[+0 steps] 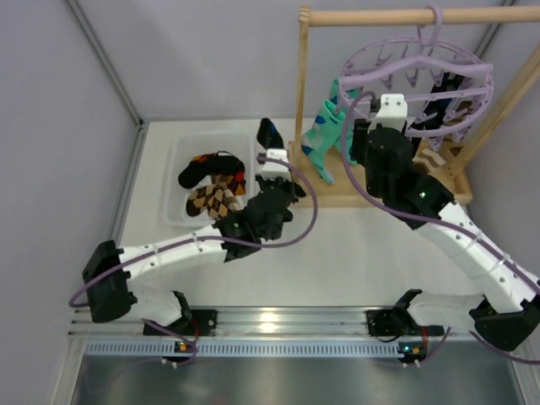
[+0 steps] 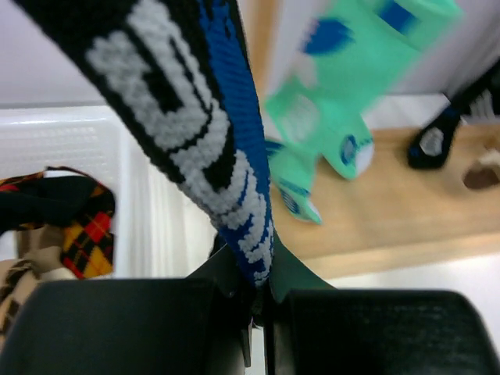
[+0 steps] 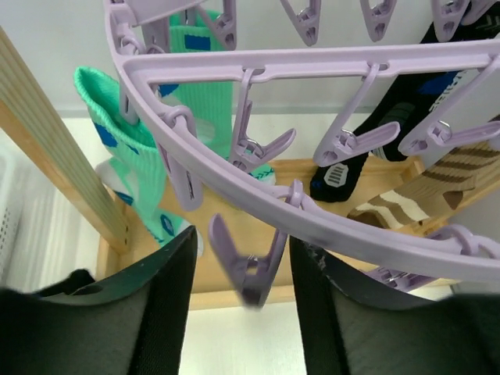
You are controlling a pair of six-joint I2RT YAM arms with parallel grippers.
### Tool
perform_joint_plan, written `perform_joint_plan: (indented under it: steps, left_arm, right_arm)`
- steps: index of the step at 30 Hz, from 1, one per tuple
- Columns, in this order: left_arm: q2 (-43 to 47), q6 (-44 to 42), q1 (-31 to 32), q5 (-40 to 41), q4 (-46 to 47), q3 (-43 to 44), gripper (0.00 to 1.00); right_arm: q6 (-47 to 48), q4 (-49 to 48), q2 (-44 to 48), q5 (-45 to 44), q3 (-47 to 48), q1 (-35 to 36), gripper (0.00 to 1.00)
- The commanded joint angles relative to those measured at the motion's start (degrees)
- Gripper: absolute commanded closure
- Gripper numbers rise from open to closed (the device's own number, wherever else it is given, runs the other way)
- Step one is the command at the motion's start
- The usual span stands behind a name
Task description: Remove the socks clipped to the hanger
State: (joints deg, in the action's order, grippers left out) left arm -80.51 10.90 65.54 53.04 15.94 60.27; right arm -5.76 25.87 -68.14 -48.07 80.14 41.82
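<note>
The lavender hanger (image 1: 418,72) hangs from the wooden rail; its ring and clips fill the right wrist view (image 3: 312,62). Teal socks (image 1: 323,139) hang clipped at its left, also showing in the right wrist view (image 3: 133,156). A black sock (image 3: 367,156) and a brown striped sock (image 3: 422,195) hang at its right. My left gripper (image 2: 262,281) is shut on a black sock with blue-white marks (image 2: 195,117), held between the bin and the frame (image 1: 270,133). My right gripper (image 3: 241,234) is open, its jaws either side of an empty lavender clip (image 3: 250,273) without touching it.
A white bin (image 1: 181,164) at the left holds brown-orange argyle socks (image 1: 215,198). The wooden rail frame (image 1: 301,93) stands on a wooden base (image 1: 337,190) at the back right. Grey walls close in on both sides.
</note>
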Motion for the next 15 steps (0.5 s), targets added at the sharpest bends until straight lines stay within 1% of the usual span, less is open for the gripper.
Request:
perform_joint_plan:
  steps: [1,2,3,4,5,6,7,8,9,10,11,13,14,15]
  left_arm:
    - [5.0,5.18,-7.6,-2.05,-10.04,0.28,1.0]
    - [5.88,5.62,-9.01,-2.84,-12.32,0.81,1.0]
    - [6.93,6.24,-12.07,-4.68,-14.6,2.55,1.0]
    - [7.47,6.07,-13.58,-4.7,-19.15,3.62,1.0]
    - [7.73,5.28,-14.64,-4.78,-20.41,5.98,1.0]
    - [7.74,3.8,-16.82,-4.96,-21.82,7.48,1.0]
    - [7.56,3.09,-17.8,-4.79,-25.14,9.15,1.0]
    - [6.95,2.47,-18.51,-4.61,-26.39,12.64,1.0]
    - [6.68,1.33,-19.91,-4.7,-27.53,14.24,1.0]
    - [6.25,1.15,-20.71,-5.31,-29.72,16.0,1.0]
    - [5.98,1.15,-21.5,-6.09,-31.05,19.67,1.0]
    - [4.67,0.27,-24.04,-7.77,-32.9,23.3,1.0]
    - [4.14,-0.17,-24.75,-7.6,-34.56,26.62,1.0]
    - [2.83,-0.96,-26.24,-7.68,-35.19,28.05,1.0]
  right_arm:
    - [-0.22,-2.67,4.24,2.54,-1.21,-0.69,0.47]
    - [-0.3,-2.49,4.85,3.07,-1.47,-0.69,0.44]
    - [-0.31,-2.31,6.08,3.42,-2.0,-0.69,0.39]
    - [-0.31,-2.14,6.78,4.64,-2.35,-0.69,0.25]
    - [-0.48,-2.14,7.4,5.35,-2.7,-0.6,0.19]
    - [-0.74,-2.05,8.54,6.23,-3.58,-0.6,0.17]
    - [-1.01,-1.96,9.16,7.63,-3.93,-0.6,0.14]
    - [-1.27,-1.7,9.77,8.51,-4.72,-0.6,0.12]
    - [-1.27,-1.78,10.91,9.31,-5.16,-0.6,0.09]
    - [-1.45,-1.7,11.53,10.71,-5.69,-0.69,0.03]
    - [-1.53,-1.78,12.06,11.33,-6.04,-0.69,0.01]
    - [-1.54,-1.52,13.38,11.69,-7.27,-0.69,0.01]
    - [-1.8,-1.35,13.73,11.6,-7.54,-0.69,0.01]
    - [-1.8,-1.35,14.6,11.69,-8.32,-0.69,0.01]
